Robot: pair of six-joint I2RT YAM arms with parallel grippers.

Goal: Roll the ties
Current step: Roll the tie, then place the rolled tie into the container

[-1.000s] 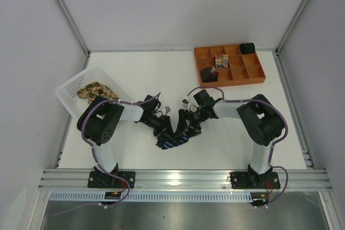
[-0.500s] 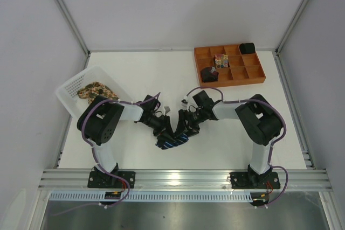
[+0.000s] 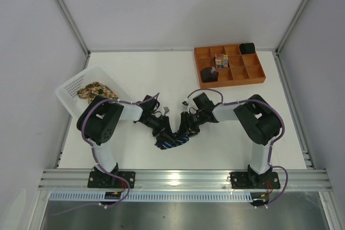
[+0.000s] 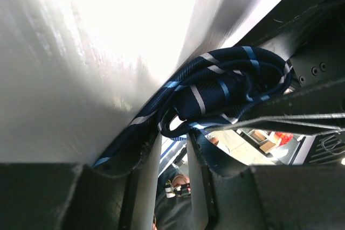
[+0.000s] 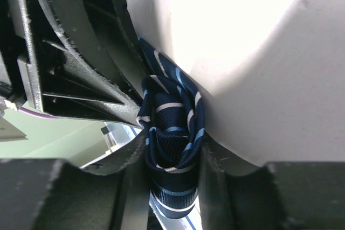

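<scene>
The navy tie point(image 3: 172, 141) with pale-blue stripes lies bunched and partly rolled on the white table, between both grippers. My left gripper point(image 3: 167, 131) comes in from the left and my right gripper point(image 3: 183, 130) from the right. In the right wrist view the rolled part of the navy tie point(image 5: 172, 133) sits squeezed between my right gripper point(image 5: 172, 152). In the left wrist view the narrow-set jaws of my left gripper point(image 4: 175, 133) pinch the lower edge of the tie's loops point(image 4: 226, 92). The tan floral tie point(image 3: 96, 90) lies in the basket.
A white perforated basket point(image 3: 71, 86) stands tilted at the left edge. An orange compartment tray point(image 3: 260, 77) at the back right holds two dark rolls point(image 3: 208, 74) and a coloured roll point(image 3: 220, 60). Grey walls enclose the table.
The right gripper has narrowed its jaws. The navy tie bundle has shifted a little but still lies much as it did below the grippers.
</scene>
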